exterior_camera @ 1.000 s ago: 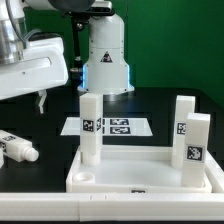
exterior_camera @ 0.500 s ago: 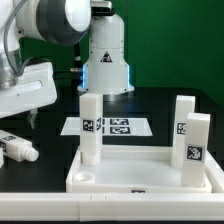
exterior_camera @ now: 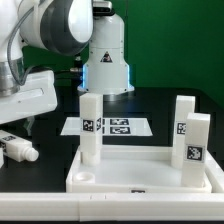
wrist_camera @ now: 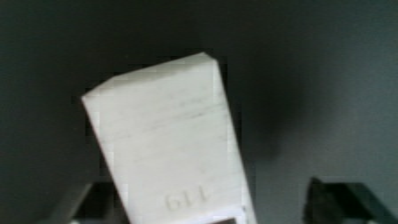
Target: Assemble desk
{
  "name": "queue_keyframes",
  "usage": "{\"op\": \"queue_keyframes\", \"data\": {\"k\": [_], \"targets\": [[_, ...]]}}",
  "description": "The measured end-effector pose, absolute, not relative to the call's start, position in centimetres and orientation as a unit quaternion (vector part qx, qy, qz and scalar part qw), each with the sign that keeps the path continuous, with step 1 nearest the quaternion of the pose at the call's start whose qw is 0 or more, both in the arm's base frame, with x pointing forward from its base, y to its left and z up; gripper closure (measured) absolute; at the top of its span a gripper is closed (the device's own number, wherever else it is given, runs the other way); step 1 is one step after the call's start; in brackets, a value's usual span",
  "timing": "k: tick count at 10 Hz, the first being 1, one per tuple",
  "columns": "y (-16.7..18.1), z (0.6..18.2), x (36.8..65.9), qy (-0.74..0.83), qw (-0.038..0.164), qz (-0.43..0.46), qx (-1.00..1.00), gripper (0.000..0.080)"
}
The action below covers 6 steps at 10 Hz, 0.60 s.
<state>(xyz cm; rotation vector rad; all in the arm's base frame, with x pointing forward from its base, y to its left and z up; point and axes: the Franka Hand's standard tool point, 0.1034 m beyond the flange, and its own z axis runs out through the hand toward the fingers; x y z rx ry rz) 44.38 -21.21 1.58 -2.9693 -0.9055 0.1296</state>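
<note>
The desk panel (exterior_camera: 140,172), white and rimmed, lies at the front with three white tagged legs standing in its corner sockets: one on the exterior view's left (exterior_camera: 90,125) and two on its right (exterior_camera: 183,120) (exterior_camera: 198,140). A fourth leg (exterior_camera: 18,150) lies loose on the black table at the far left. My gripper (exterior_camera: 28,125) hangs just above that leg. In the wrist view the loose leg (wrist_camera: 169,130) runs between my open gripper (wrist_camera: 214,205). One finger (wrist_camera: 89,205) is close to the leg's side and the other finger (wrist_camera: 338,200) stands apart from it.
The marker board (exterior_camera: 108,126) lies flat behind the panel. The white robot base (exterior_camera: 105,60) with its blue light stands at the back. A white rail on the table runs just below the panel.
My hand has come down and toward the exterior view's left, closer to the loose leg on the table. The panel and its standing legs have not moved.
</note>
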Motion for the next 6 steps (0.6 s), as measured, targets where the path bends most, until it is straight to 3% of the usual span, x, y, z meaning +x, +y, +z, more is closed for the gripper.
{"op": "queue_keyframes", "data": {"k": [2,6], "targets": [[-21.2,1.7,44.4,-0.299,0.017,0.041,-0.953,0.0518],[-18.2,4.1,43.5,-0.494,0.021,0.038,-0.868,0.0518]]}}
